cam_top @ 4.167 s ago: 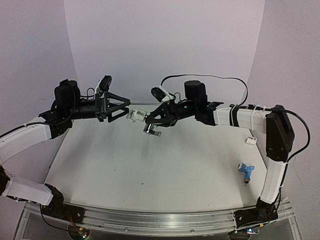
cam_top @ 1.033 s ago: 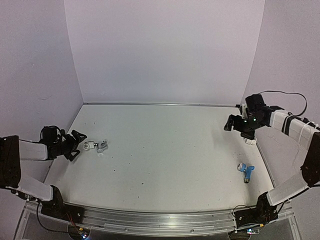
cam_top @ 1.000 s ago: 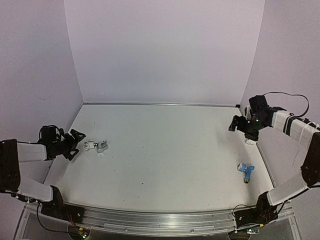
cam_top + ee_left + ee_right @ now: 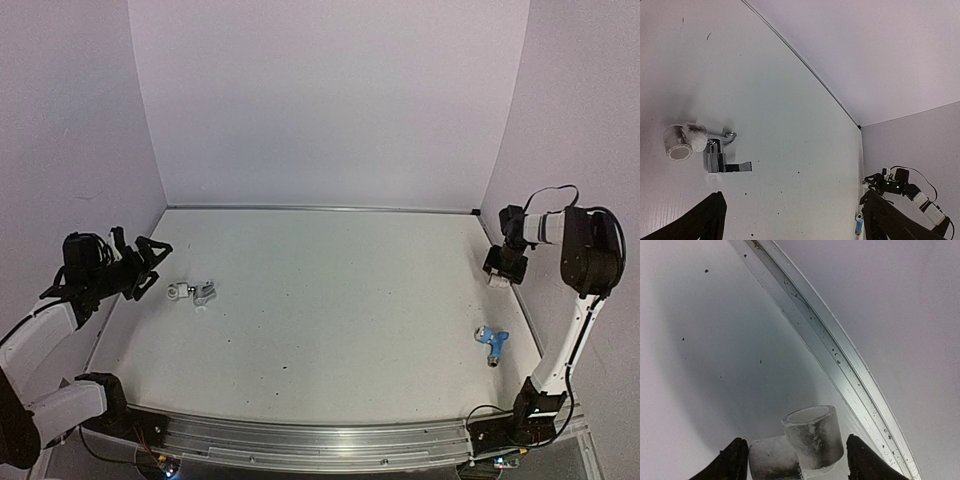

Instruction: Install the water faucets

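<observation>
The left gripper (image 4: 151, 268) is held wide open and empty near the silver faucet (image 4: 204, 292). The right gripper (image 4: 797, 458) is spread around a white fitting (image 4: 810, 432), apparently not gripped.

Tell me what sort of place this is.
Probably a robotics lab test cell: a white table boxed in by plain pale walls, a left arm and right arm on an aluminium rail, and a silver faucet and blue faucet lying on the table.
</observation>
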You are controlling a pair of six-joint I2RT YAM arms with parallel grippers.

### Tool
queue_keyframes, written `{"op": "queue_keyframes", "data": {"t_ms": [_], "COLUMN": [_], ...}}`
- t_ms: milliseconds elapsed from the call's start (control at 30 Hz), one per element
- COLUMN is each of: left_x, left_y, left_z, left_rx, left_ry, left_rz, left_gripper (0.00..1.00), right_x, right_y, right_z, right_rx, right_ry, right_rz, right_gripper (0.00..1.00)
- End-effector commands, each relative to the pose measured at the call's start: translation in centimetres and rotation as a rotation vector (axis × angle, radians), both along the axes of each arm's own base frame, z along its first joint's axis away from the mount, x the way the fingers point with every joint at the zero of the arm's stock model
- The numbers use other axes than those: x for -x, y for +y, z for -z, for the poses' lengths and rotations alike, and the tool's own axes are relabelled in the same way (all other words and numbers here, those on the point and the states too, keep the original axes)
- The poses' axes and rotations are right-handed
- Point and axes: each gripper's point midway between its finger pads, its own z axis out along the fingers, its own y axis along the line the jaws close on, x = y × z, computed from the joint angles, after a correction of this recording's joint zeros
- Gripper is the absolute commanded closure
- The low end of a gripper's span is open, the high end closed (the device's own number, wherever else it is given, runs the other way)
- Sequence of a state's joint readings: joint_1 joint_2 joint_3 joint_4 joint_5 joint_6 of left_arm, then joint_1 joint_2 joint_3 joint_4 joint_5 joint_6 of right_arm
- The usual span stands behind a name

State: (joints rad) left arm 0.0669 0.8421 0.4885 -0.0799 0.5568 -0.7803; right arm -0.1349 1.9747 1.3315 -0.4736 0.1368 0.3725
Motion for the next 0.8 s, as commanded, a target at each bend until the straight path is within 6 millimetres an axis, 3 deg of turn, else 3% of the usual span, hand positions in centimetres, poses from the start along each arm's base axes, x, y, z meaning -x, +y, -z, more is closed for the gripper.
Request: {"op": "queue_keyframes", "data": {"t_ms": [0,100,200,367,433,500,567,633,667,700,733,767], "left_x": [-0.2,-0.1,-0.1,0.3,0.6,0.7,0.4,0.2,0.2,0.2,0.1,0.1], "left_y": [-0.5,-0.7,-0.8,-0.9,-1.0,-1.3,-1.9,-3.1,-4.1,-5.2,-6.2,-7.2], "left_z": [-3.0,-3.5,-3.7,-4.5,-5.3,-6.1,-5.6,-5.0,-5.0,-5.0,-5.1,-4.8], "left_rx": [-0.019,-0.021,-0.024,-0.026,-0.024,-0.025,-0.013,0.020,0.042,0.059,0.073,0.083], "left_ry": [-0.073,-0.084,-0.089,-0.097,-0.109,-0.125,-0.103,-0.063,-0.049,-0.036,-0.025,-0.008], "left_rz": [0.038,0.046,0.049,0.053,0.056,0.078,0.118,0.206,0.267,0.323,0.369,0.410], "left_gripper": [0.03,0.03,0.03,0.03,0.03,0.02,0.01,0.03,0.04,0.04,0.04,0.04], "right_x": [1.0,1.4,1.0,-0.3,-1.0,-1.5,-1.9,-1.3,-0.3,2.0,3.9,5.3], "right_y": [-0.3,-0.5,-0.1,1.2,2.5,4.6,8.4,15.6,19.8,25.0,28.7,30.8], "right_z": [0.9,0.6,1.3,1.2,0.4,-0.9,-2.9,-5.5,-7.2,-8.7,-9.5,-10.5], "right_rx": [0.037,0.059,0.041,-0.010,-0.039,-0.058,-0.102,-0.152,-0.172,-0.176,-0.196,-0.213], "right_ry": [0.036,0.043,0.044,-0.004,-0.042,-0.075,-0.137,-0.222,-0.280,-0.325,-0.355,-0.385], "right_rz": [-0.025,-0.043,-0.072,-0.146,-0.216,-0.303,-0.443,-0.717,-0.896,-1.117,-1.272,-1.354], "right_gripper": [0.23,0.12,0.15,0.43,0.57,0.65,0.70,0.70,0.69,0.69,0.69,0.69]}}
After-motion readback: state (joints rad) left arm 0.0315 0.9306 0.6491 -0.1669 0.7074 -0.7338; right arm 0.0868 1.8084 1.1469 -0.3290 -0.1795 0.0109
